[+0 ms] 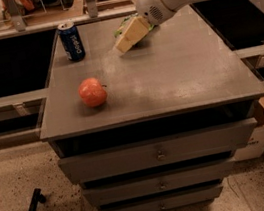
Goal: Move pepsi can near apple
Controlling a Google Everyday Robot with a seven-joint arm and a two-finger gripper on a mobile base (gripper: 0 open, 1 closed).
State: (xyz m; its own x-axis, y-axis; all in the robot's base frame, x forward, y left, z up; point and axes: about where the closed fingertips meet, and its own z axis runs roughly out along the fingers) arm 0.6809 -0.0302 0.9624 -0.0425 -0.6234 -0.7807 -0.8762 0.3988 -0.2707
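At the far left corner: the can [71,41] stands upright on the counter [183,78], well apart from the apple [92,92], which lies toward the near left edge.
Tool: the tool [128,36] hangs well above the far middle of the counter, right of the can and not touching it. Whether it is spread or pressed together cannot be told.
Can, handling: judged light, thin-walled and smooth, so somewhat slippery. A hard squeeze would likely dent it, and a nudge near the top could tip it.
Hold: judged best across the middle of the side wall, with moderate pressure.
Greens [122,25]: just behind the tool, partly hidden.
Surface: flat, grey and matte; nothing stands between can and apple. The apple may roll if bumped.
Room: drawers [158,152] beneath, a speckled floor [26,167] and dark shelving on both sides.
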